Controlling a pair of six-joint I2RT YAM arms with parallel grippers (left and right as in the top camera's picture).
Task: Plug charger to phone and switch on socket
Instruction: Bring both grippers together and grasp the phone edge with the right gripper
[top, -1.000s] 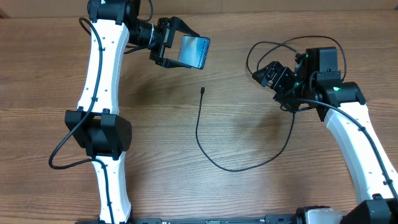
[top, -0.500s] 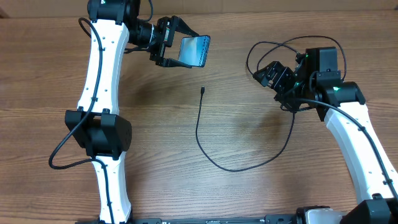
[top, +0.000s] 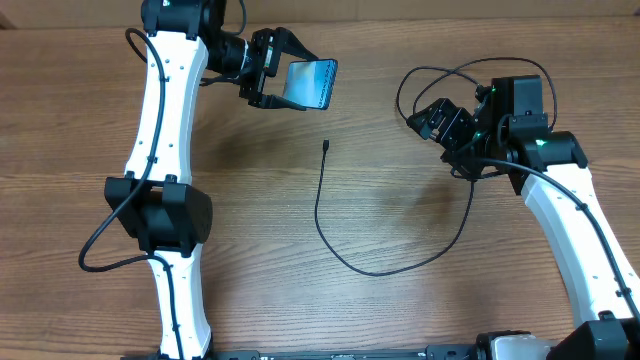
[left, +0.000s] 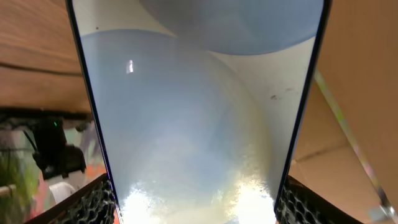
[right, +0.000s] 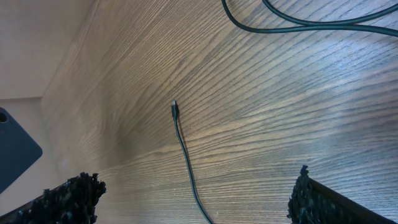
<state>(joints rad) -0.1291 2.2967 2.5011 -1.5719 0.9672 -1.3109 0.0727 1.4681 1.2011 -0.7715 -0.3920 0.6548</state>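
My left gripper (top: 287, 72) is shut on the phone (top: 312, 83) and holds it above the table at the back left; its pale blue screen fills the left wrist view (left: 199, 118). The charger is a thin black cable (top: 372, 270) lying in a curve on the table. Its connector tip (top: 326, 146) lies free below the phone and also shows in the right wrist view (right: 175, 109). The cable runs up to the right and loops near my right gripper (top: 441, 124), which is open and empty above the table. The plug and the socket are out of view.
The wooden table (top: 250, 250) spans the overhead view. Black cable loops (top: 430, 75) lie behind the right gripper. A dark corner of the phone (right: 15, 149) shows at the left of the right wrist view.
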